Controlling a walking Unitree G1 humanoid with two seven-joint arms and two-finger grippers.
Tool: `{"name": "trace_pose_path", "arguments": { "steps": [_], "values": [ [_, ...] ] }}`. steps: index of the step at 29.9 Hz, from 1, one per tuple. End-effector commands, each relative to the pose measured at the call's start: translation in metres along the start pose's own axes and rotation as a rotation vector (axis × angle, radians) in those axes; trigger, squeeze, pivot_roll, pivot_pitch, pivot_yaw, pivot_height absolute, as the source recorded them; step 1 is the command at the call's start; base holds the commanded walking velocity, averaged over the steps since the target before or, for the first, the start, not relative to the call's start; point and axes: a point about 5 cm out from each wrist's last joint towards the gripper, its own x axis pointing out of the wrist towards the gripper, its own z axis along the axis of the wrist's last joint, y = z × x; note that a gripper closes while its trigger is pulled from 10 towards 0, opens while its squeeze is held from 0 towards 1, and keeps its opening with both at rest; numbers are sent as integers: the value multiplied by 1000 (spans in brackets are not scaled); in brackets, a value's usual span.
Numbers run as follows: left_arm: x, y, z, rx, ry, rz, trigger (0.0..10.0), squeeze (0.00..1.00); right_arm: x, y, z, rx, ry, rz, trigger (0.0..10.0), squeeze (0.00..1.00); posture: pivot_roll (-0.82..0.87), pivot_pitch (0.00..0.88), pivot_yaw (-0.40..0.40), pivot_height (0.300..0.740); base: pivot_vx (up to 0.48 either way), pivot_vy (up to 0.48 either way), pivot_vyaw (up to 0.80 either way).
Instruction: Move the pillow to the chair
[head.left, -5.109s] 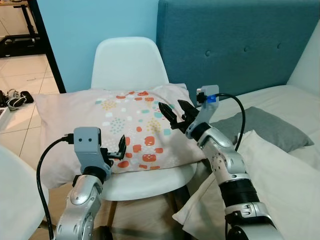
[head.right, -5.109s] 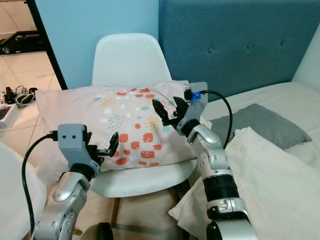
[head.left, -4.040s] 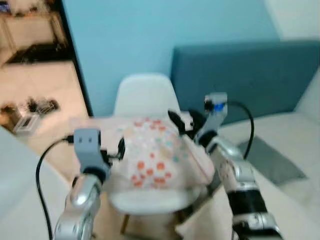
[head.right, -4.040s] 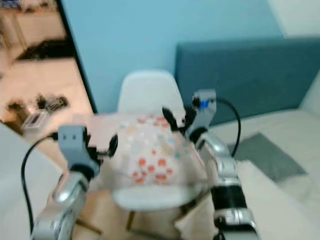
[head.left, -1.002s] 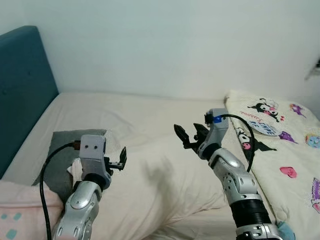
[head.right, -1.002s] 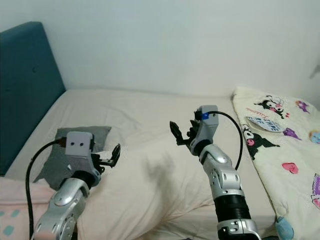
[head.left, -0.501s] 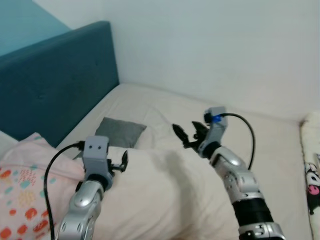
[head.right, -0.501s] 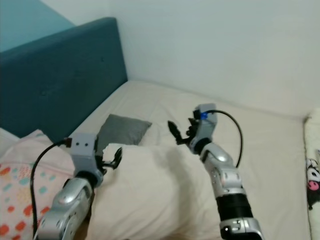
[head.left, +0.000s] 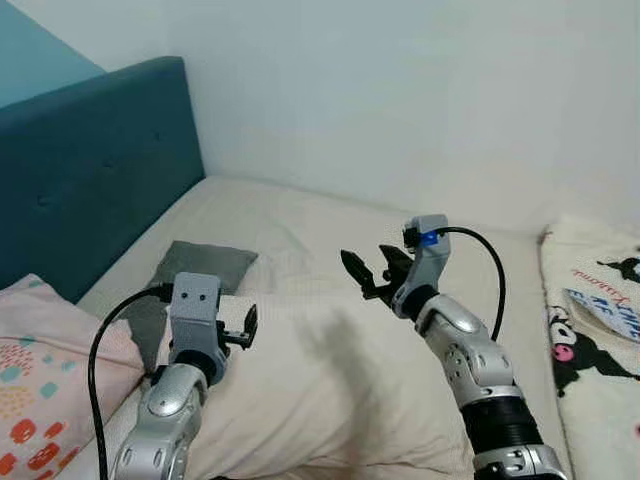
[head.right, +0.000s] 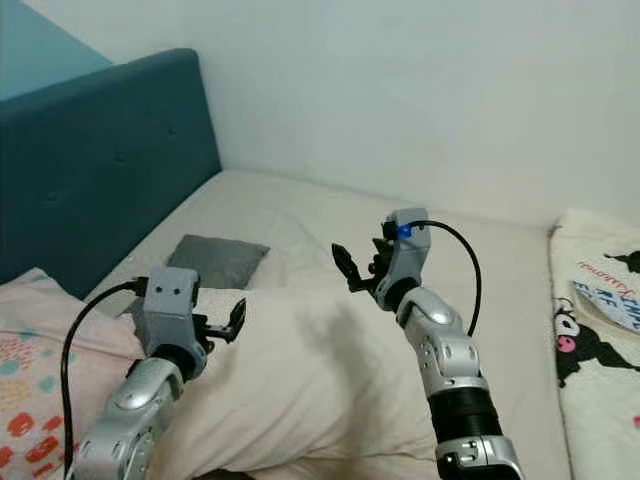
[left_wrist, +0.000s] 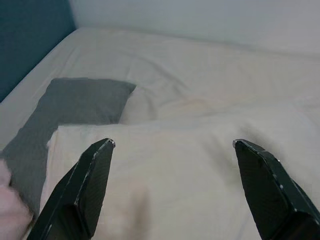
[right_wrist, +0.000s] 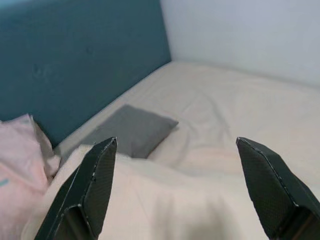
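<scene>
1. Facing the bed, we found the patterned pillow (head.left: 40, 390) at lower left.
2. Left gripper (head.left: 245, 327) and right gripper (head.left: 368, 274) hovered spread, empty.
3. We judged it soft, light; pinch a corner.

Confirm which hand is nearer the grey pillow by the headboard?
Left. The left hand hovers open just right of the grey pillow, over the big cream pillow. The right hand is raised open farther right, toward mid-bed.
</scene>
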Motion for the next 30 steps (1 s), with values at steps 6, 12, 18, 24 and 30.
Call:
{"name": "trace_pose_path", "arguments": {
  "steps": [6,12,18,24,30],
  "values": [
    [0,8,-6,-12,40,35,10000,0,0,-1,-2,-1,28,3,10000,0,63,0,-57,740,0,0,0],
    [0,10,-8,-6,47,42,10000,0,2,0,-6,-30,77,10,10000,0,61,0,-59,725,0,0,0],
    [1,13,-7,70,42,4,10000,0,2,0,-8,-27,87,9,10000,0,60,0,-58,700,0,0,0],
    [-3,12,-13,244,96,-183,10000,0,1,0,-9,-25,95,11,10000,0,60,0,-58,675,0,0,0],
    [-2,27,-18,125,144,-132,10000,0,1,1,-10,-25,100,14,10000,0,59,0,-54,655,0,0,0]
  ]
}}
